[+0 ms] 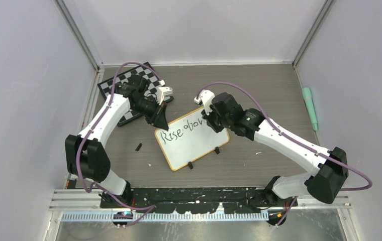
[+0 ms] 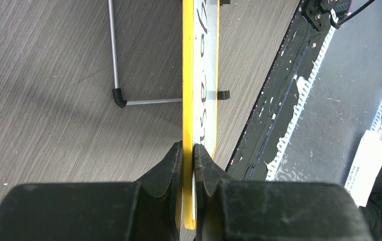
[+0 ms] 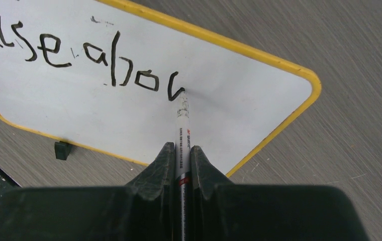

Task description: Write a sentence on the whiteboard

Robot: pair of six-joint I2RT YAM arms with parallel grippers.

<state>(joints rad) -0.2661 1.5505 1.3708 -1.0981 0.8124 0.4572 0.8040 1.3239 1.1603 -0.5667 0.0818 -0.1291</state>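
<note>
The whiteboard point(image 1: 194, 143), white with a yellow-orange rim and two black feet clips, lies tilted mid-table. Black marker writing point(image 1: 181, 131) on it reads "Rise abov"; the right wrist view shows "se abov" point(image 3: 103, 63). My left gripper point(image 1: 160, 122) is shut on the board's upper-left edge; in the left wrist view the yellow rim point(image 2: 188, 90) runs edge-on between the fingers point(image 2: 170, 165). My right gripper point(image 1: 210, 121) is shut on a white marker pen point(image 3: 183, 135), its tip touching the board at the end of the "v".
A black-and-white chessboard point(image 1: 123, 83) lies at the back left under the left arm. A small black piece point(image 1: 138, 147) lies left of the board. A green cylinder point(image 1: 309, 108) rests by the right wall. A thin grey wire stand point(image 2: 116, 75) shows behind the board.
</note>
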